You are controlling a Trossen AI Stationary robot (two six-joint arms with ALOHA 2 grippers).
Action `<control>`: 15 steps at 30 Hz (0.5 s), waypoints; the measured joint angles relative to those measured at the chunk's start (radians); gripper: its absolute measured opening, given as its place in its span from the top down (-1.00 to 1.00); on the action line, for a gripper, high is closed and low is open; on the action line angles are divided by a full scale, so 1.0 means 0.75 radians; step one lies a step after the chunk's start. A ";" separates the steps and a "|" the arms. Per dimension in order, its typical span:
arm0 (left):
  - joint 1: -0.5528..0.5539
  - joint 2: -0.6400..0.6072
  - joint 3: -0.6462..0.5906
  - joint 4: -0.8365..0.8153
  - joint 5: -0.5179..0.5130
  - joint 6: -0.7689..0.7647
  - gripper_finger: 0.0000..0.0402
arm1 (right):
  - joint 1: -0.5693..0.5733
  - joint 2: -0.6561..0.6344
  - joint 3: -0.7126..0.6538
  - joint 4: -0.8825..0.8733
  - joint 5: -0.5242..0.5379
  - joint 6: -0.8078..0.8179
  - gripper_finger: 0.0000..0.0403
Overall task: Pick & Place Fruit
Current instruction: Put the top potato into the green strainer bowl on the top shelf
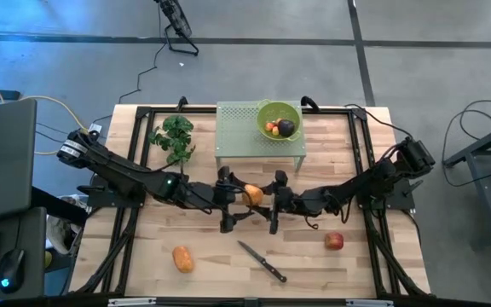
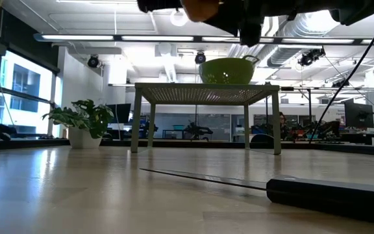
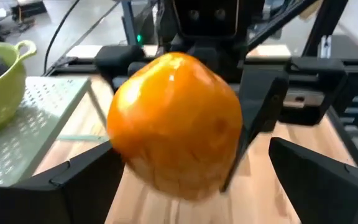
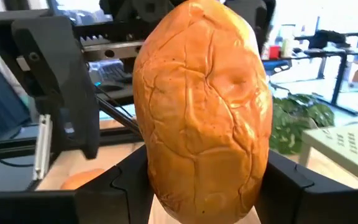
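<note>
Fruit: two orange oblong pieces, one pinched by the right pincer above the surface, one lying there; one apple. The left wrist view shows the left pincer spread wide

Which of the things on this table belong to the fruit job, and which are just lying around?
Job: orange fruit in the right gripper; second orange fruit on the table; apple; purple fruit and small red fruit in the bowl.
Lying about: knife; leafy bunch; stand under the bowl.
</note>
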 joint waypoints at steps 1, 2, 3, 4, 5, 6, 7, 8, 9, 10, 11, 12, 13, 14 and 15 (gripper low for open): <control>0.000 -0.011 0.000 -0.019 -0.003 -0.001 -0.91 | 0.000 0.000 0.000 -0.016 0.020 0.008 -0.01; 0.000 -0.015 0.000 -0.021 -0.006 -0.009 -0.91 | 0.000 0.000 0.000 -0.032 0.039 0.013 -0.01; 0.000 -0.017 0.001 -0.032 -0.010 -0.010 -0.91 | 0.001 -0.002 0.000 -0.044 0.060 0.016 -0.01; 0.000 -0.028 0.000 -0.066 -0.017 -0.008 -0.91 | 0.000 -0.006 0.000 -0.066 0.075 0.018 -0.01; -0.001 -0.040 0.000 -0.102 -0.027 -0.008 -0.91 | 0.000 -0.010 0.000 -0.087 0.087 0.022 -0.01; -0.002 -0.047 -0.001 -0.116 -0.037 -0.014 -0.91 | -0.001 -0.017 0.000 -0.108 0.092 0.028 -0.01; -0.002 -0.053 0.000 -0.127 -0.039 -0.016 -0.91 | -0.001 -0.029 0.000 -0.136 0.109 0.045 -0.01; -0.001 -0.066 0.001 -0.153 -0.039 -0.016 -0.91 | 0.000 -0.045 0.000 -0.177 0.135 0.059 -0.01; -0.002 -0.077 0.000 -0.197 -0.043 -0.016 -0.91 | 0.000 -0.059 0.000 -0.215 0.150 0.076 -0.01; -0.002 -0.081 0.000 -0.203 -0.042 -0.020 -0.91 | -0.001 -0.073 0.000 -0.256 0.161 0.096 -0.01; -0.003 -0.082 0.003 -0.203 -0.043 -0.030 -0.91 | -0.002 -0.089 0.000 -0.306 0.177 0.114 -0.01; -0.003 -0.093 0.003 -0.235 -0.042 -0.044 -0.91 | -0.002 -0.108 -0.002 -0.350 0.186 0.126 -0.01; -0.003 -0.102 0.001 -0.272 -0.042 -0.051 -0.91 | -0.002 -0.129 -0.002 -0.383 0.190 0.142 -0.01; -0.003 -0.106 0.000 -0.284 -0.038 -0.062 -0.91 | -0.002 -0.152 0.000 -0.425 0.189 0.161 -0.01; -0.003 -0.108 0.002 -0.288 -0.036 -0.077 -0.91 | -0.002 -0.176 0.000 -0.476 0.191 0.178 -0.01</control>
